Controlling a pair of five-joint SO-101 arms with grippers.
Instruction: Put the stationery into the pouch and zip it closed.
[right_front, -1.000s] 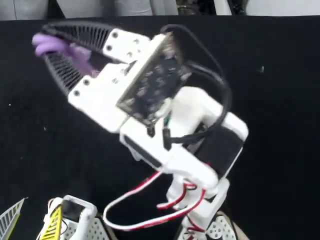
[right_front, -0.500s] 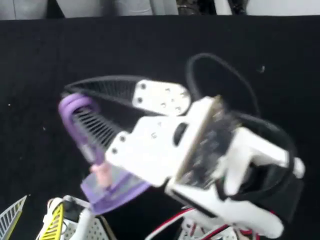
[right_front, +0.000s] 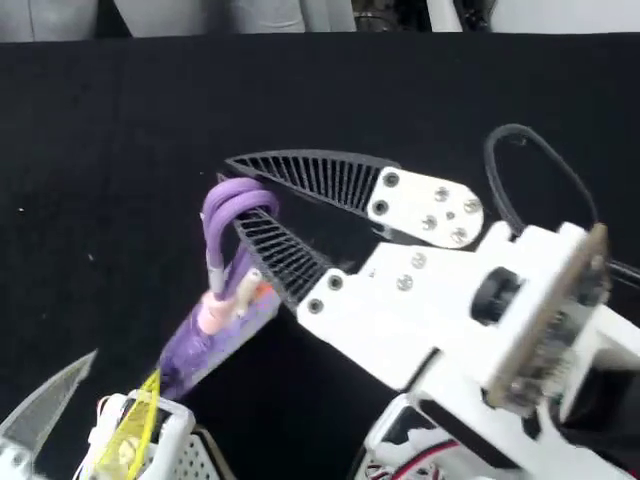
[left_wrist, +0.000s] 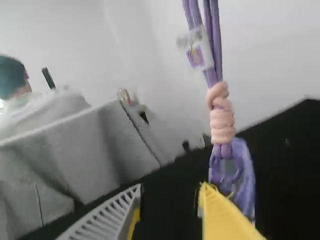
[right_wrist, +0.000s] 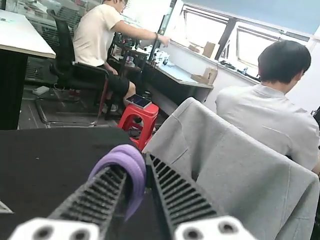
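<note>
Right end effector (right_front: 230, 188) gripping pouch (right_front: 195, 345), mid table (right_front: 120, 130)

Purple pouch (right_front: 215, 335) hung slanted in the air over the bench (right_front: 100, 150). It was held by its purple loop strap (right_front: 232, 205), pinched in the right claw (right_front: 234, 190). A pink knot (right_front: 213, 312) sat where strap met pouch. Zip state unclear.

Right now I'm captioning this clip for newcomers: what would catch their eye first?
A small purple see-through plastic pouch dangles by its purple cord loop, pinched in the right gripper above the black table. Next to its lower end is the left gripper, open, one finger yellow; a pink knot sits on the cord.
</note>
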